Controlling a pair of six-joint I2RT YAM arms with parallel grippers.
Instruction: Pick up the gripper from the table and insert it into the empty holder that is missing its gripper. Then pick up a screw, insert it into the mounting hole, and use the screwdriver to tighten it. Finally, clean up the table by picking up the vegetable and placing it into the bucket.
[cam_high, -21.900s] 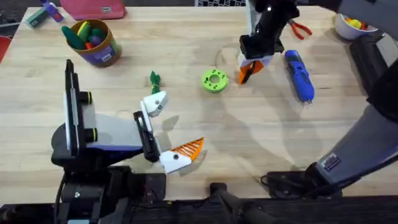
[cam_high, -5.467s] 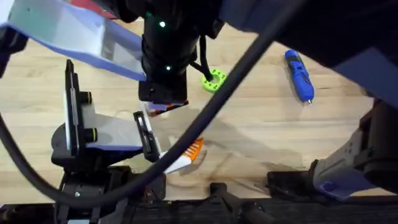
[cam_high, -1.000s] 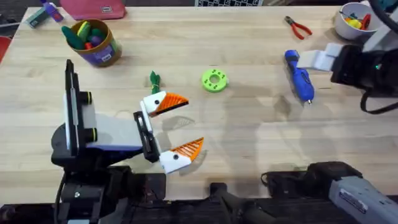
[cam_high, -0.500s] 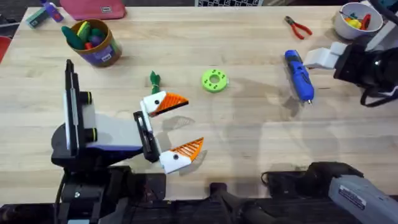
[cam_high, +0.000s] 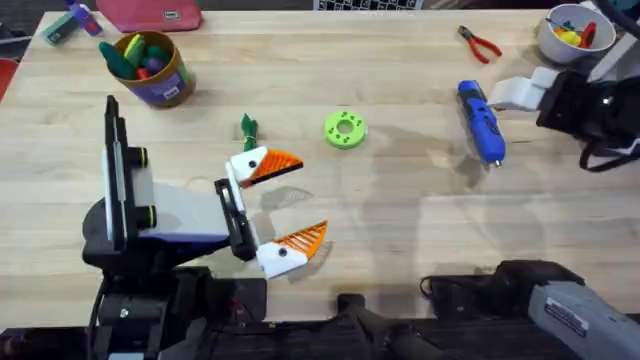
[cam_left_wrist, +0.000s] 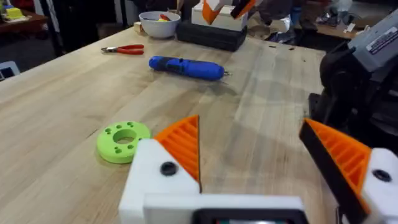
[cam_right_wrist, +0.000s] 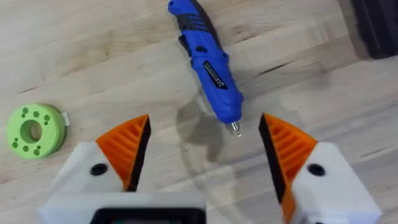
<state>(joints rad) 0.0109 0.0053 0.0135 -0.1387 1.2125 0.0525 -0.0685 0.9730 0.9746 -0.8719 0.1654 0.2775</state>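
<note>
The orange gripper (cam_high: 280, 162) sits in the white holder (cam_high: 247, 167), forming the far finger of my left gripper (cam_high: 311, 197). That gripper hovers open and empty above the table. In the left wrist view the same orange gripper (cam_left_wrist: 182, 144) stands on its holder (cam_left_wrist: 154, 184), which has a dark mounting hole (cam_left_wrist: 168, 167). My right gripper (cam_right_wrist: 205, 146) hovers open just beyond the tip of the blue screwdriver (cam_right_wrist: 208, 65), by the screwdriver (cam_high: 481, 121) at the table's right. The dark-green vegetable (cam_high: 247, 127) lies left of centre. The bucket (cam_high: 152, 68) stands far left. A screw is out of view.
A lime-green disc with holes (cam_high: 345, 130) lies mid-table. Red-handled pliers (cam_high: 481, 44) and a white bowl (cam_high: 563, 31) are at the far right corner. A pink case (cam_high: 150, 14) lies at the far left edge. The bucket holds several toy vegetables.
The right gripper carried the orange gripper from beside the disc to the holder, released it there, and withdrew right to the screwdriver. In the last second it only drifted slightly right.
</note>
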